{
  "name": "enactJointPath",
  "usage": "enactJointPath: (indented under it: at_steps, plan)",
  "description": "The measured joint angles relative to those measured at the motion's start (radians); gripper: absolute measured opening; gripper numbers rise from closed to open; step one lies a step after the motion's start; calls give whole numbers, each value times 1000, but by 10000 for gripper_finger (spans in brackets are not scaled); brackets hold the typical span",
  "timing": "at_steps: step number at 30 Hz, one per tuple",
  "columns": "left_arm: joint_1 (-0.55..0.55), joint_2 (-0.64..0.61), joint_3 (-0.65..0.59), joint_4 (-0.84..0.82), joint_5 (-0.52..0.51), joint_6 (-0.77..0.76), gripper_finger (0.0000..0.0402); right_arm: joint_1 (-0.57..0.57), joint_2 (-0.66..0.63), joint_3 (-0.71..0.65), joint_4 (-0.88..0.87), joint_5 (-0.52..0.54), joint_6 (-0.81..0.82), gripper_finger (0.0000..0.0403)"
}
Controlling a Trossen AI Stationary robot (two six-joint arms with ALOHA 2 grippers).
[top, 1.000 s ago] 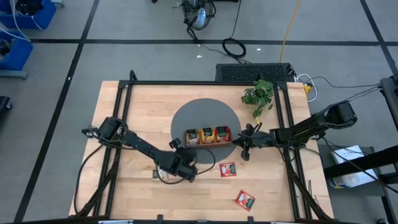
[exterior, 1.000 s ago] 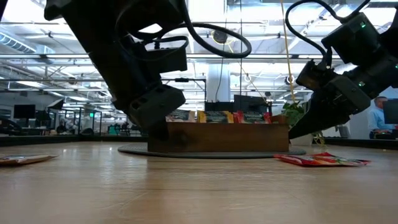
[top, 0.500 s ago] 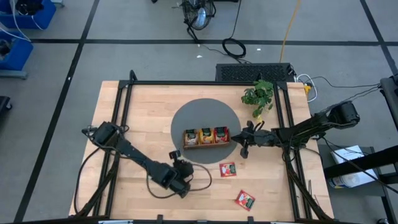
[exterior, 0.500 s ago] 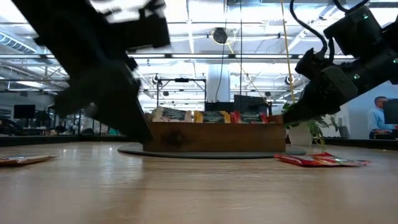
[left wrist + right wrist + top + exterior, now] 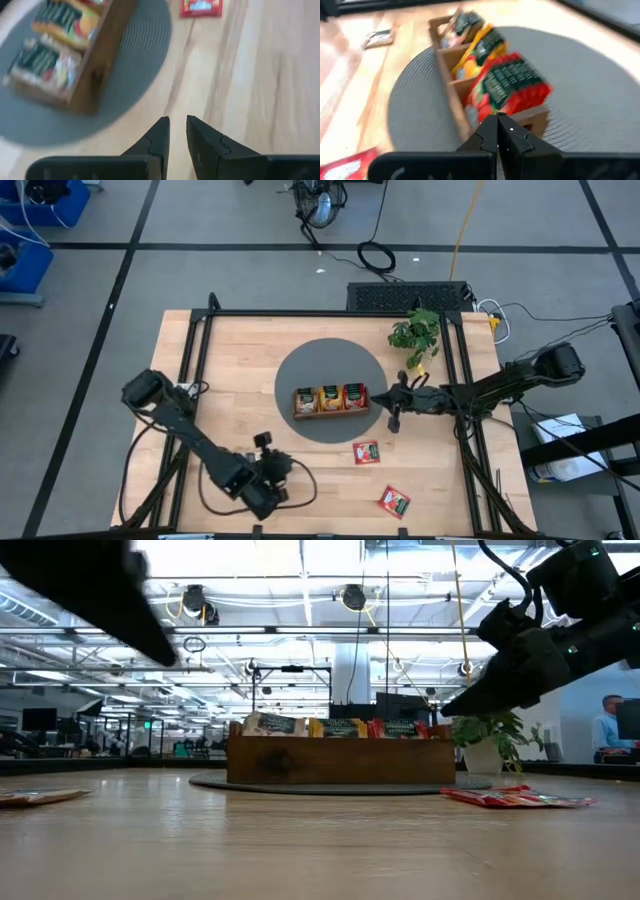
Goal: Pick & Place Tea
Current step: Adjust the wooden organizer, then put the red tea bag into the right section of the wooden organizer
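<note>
Beige, yellow and red tea sachets (image 5: 331, 397) fill the wooden tray (image 5: 331, 413) mid-tabletop; two red sachets (image 5: 366, 452) lie loose nearby, awaiting placement. The right gripper (image 5: 393, 421) hovers clenched, empty; the left gripper (image 5: 263, 443), near edge, is slightly parted, empty.

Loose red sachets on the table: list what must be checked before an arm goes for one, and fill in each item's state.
1. Red sachet beside the mat lies flat on bare wood with nothing on it: ok.
2. Red sachet near the table edge lies flat and uncovered: ok.
3. Left gripper is empty, jaws slightly apart: ok.
4. Right gripper is ready to pick: not ok, jaws shut.
5. Right gripper is clear of the tray: cannot tell, it is close to the red end.
6. Room is left in the red compartment: cannot tell.
</note>
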Motion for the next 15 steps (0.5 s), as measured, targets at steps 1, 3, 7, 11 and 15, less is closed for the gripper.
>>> enactJointPath:
  at_steps: [1, 3, 7, 11, 15]
  plan:
    - [-12, -5, 0, -34, 15, -45, 72, 0, -6, 0, 1, 17, -1, 0]
    - [-41, -10, 0, -114, 50, -143, 72, 0, -20, 0, -1, 38, -23, 0]
    - [-105, -16, 0, -234, 108, -340, 72, 6, -52, 0, -15, 37, -60, 0]
    - [-161, -14, 0, -287, 113, -503, 72, 33, -83, 0, -16, 79, -131, 0]
    - [-193, -10, 0, -297, 81, -599, 72, 70, -110, 0, -17, 122, -170, 0]
